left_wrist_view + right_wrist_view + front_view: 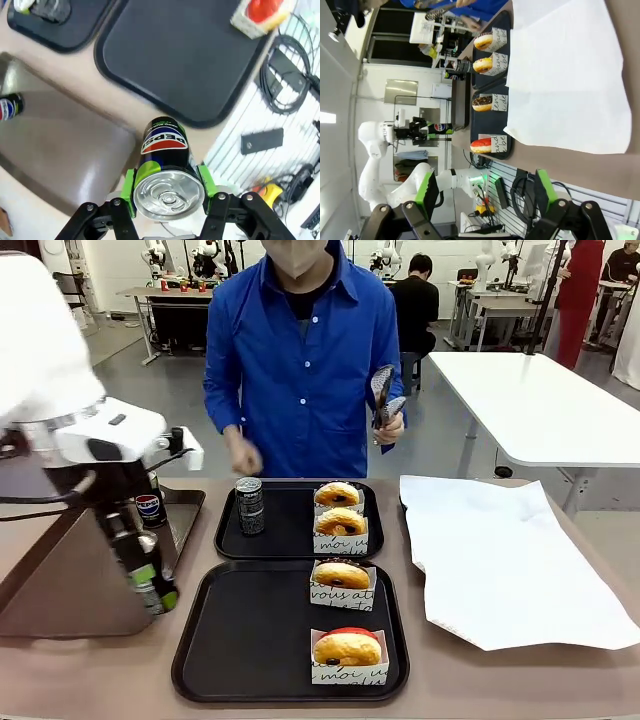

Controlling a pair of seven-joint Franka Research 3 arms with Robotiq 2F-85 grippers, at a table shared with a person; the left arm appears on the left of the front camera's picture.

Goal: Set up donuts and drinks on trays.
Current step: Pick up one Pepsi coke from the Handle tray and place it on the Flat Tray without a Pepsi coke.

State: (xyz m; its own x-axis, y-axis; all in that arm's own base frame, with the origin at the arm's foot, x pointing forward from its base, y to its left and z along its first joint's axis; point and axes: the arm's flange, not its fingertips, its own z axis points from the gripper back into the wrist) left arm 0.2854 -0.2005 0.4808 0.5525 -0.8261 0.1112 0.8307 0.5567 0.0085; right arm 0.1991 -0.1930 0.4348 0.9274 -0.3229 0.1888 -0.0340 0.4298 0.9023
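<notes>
Left gripper (167, 200) clamped on a Pepsi can (147, 565), held tilted over the long brown tray (60, 590); second Pepsi can (150, 506) stands upright at that tray's far end. Near black tray (250, 640): two sleeved donuts (347, 648) on its right side. Far black tray (290, 540): upright dark can (250, 506), two more donuts. White paper sheet (500, 560) on the right. Right gripper (485, 195) wide apart, holding nothing.

A robotics lab: beyond the long white worktable (540, 405), more white robot arms (205, 255) stand on grey benches (165, 295).
</notes>
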